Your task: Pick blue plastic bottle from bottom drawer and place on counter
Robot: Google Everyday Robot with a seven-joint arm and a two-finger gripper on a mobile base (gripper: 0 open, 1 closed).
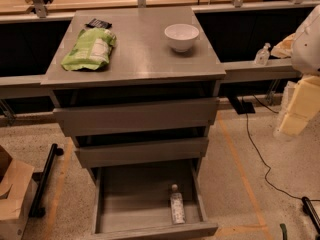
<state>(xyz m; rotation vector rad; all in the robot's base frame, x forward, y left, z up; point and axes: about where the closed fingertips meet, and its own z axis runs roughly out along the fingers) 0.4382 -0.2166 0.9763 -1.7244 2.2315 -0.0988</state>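
The blue plastic bottle lies on its side in the open bottom drawer, near the drawer's right front corner, with its white cap pointing to the back. The two upper drawers stand slightly open. The grey counter tops the cabinet. My gripper hangs at the right edge of the view, pale yellow under the white arm. It is well right of the cabinet, above the floor, higher than the counter and far from the bottle.
On the counter lie a green bag, a white bowl and a small black object. A tiny pump bottle stands on the right ledge. A cardboard box sits at the lower left. A black cable runs over the floor on the right.
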